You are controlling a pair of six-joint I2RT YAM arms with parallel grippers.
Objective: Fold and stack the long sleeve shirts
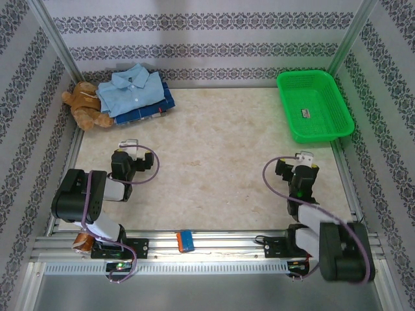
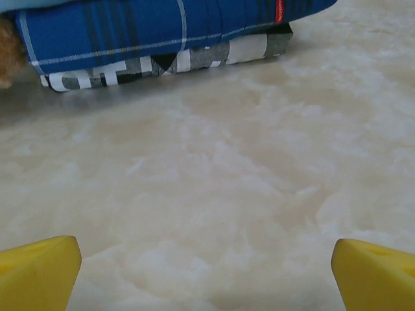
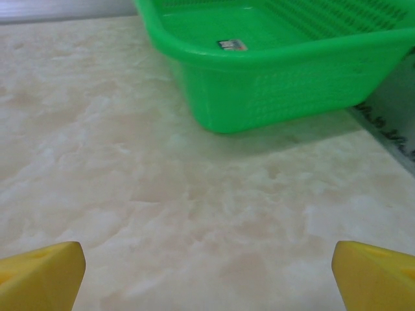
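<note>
Two folded long sleeve shirts lie stacked at the table's back left: the light blue one (image 1: 133, 91) on top of the dark blue plaid one (image 1: 154, 109). My left gripper (image 1: 130, 144) stands open just in front of the stack, apart from it. In the left wrist view the plaid shirt (image 2: 162, 32) lies ahead, a grey and white printed layer (image 2: 162, 65) under its edge, and the yellow fingertips (image 2: 39, 272) are spread wide over bare table. My right gripper (image 1: 303, 157) is open at the right, nothing between its fingertips (image 3: 42, 275).
A brown teddy bear (image 1: 84, 105) sits against the left wall beside the shirts. A green basket (image 1: 314, 107) stands at the back right, close ahead of the right gripper (image 3: 207, 278). A small blue and orange object (image 1: 185, 240) rests on the near rail.
</note>
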